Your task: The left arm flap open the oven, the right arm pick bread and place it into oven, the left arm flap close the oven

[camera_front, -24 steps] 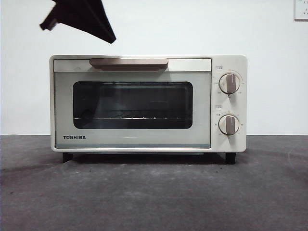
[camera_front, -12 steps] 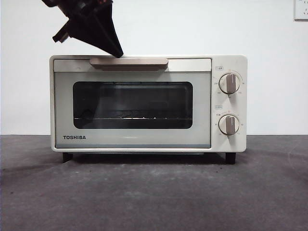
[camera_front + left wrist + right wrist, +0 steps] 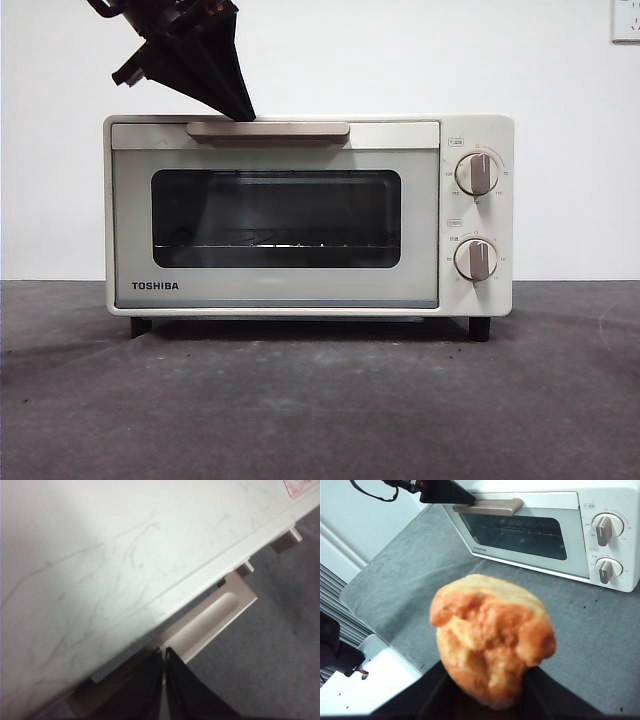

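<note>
The cream oven (image 3: 300, 210) stands shut on the grey table, with its wire rack visible through the dark window. My left gripper (image 3: 243, 112) comes down from the upper left, shut, and its tip rests at the tan handle (image 3: 290, 129). In the left wrist view the left gripper (image 3: 164, 654) has both jaws pressed together right over the handle (image 3: 215, 620), beside the oven top (image 3: 115, 555). My right gripper (image 3: 487, 692) is shut on the bread (image 3: 492, 635), a golden-brown bun held up in front of the oven (image 3: 545, 530), well away from it. The front view does not show the bread.
Two beige knobs (image 3: 477, 173) sit on the oven's right panel. A wall socket (image 3: 626, 18) is at the top right. In the right wrist view the grey table (image 3: 400, 575) ends beside a white base (image 3: 355, 680).
The left gripper came down and right from above the oven until its tip reached the handle. It has barely moved in the last half second. The oven door stays shut.
</note>
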You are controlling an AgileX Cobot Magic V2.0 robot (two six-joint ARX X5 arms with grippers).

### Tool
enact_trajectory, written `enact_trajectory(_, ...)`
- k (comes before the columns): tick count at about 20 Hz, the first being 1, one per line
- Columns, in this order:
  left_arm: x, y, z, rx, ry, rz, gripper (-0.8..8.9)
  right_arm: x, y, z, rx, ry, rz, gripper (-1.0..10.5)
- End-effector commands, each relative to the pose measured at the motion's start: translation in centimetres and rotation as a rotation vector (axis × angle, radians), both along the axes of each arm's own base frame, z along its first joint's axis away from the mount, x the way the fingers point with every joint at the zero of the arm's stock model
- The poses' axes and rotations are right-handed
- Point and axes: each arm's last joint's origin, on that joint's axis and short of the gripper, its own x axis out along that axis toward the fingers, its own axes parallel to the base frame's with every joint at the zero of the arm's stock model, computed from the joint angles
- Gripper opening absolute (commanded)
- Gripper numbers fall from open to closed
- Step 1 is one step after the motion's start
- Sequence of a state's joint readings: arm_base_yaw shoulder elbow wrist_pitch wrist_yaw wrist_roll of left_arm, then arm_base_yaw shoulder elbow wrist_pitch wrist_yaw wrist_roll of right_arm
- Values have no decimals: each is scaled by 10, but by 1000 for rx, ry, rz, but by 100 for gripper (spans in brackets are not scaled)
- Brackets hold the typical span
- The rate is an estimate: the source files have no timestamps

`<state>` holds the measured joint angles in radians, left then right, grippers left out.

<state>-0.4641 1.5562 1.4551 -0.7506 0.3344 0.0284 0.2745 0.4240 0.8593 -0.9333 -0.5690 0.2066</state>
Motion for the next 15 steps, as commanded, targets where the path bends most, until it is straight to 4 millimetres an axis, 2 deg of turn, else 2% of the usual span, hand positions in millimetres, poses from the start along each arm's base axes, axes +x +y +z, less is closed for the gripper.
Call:
enact_trajectory(1,-3,-7,-9,87,30,-36,16,0,0,2,6,-12,2,136)
enact_trajectory(9,-20,-18,-18,211,88,-84,16,0,0,2,6,-11,2,136)
enact_trajectory(15,-30,-25,-35,272,116,-104,16,0,0,2,5,-11,3,136)
